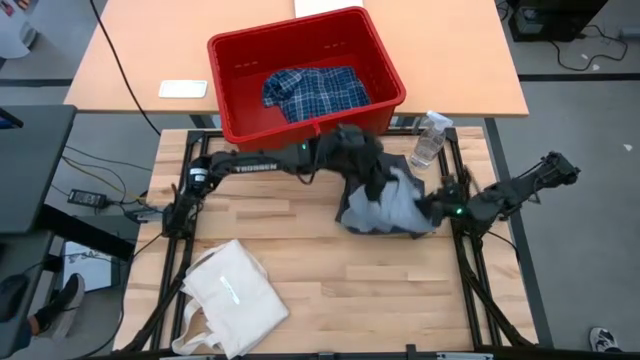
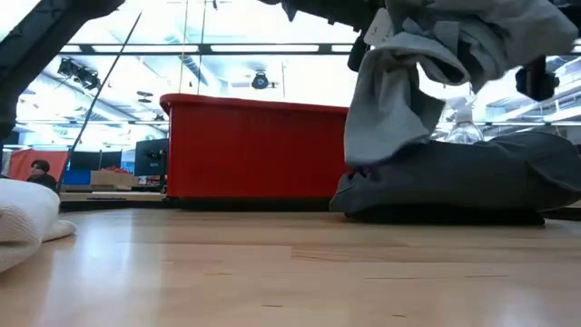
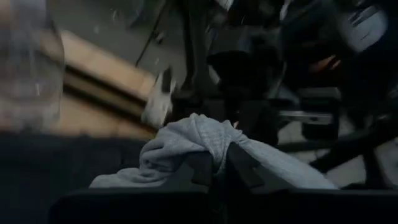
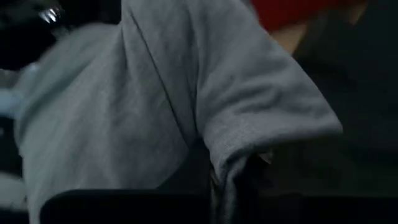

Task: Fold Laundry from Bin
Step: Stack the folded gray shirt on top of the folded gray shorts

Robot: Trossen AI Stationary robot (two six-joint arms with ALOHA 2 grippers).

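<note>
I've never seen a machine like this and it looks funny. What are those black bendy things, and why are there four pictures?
They are two robot arms with pinching fingers. One picture looks down from above, one looks across the wooden table, and two come from cameras on the arms' wrists. The left gripper and the right gripper are each shut on a light grey garment, lifting it over a dark grey garment. Behind sits a red bin holding a plaid shirt. A cream tote bag and a clear bottle are there too.
</note>
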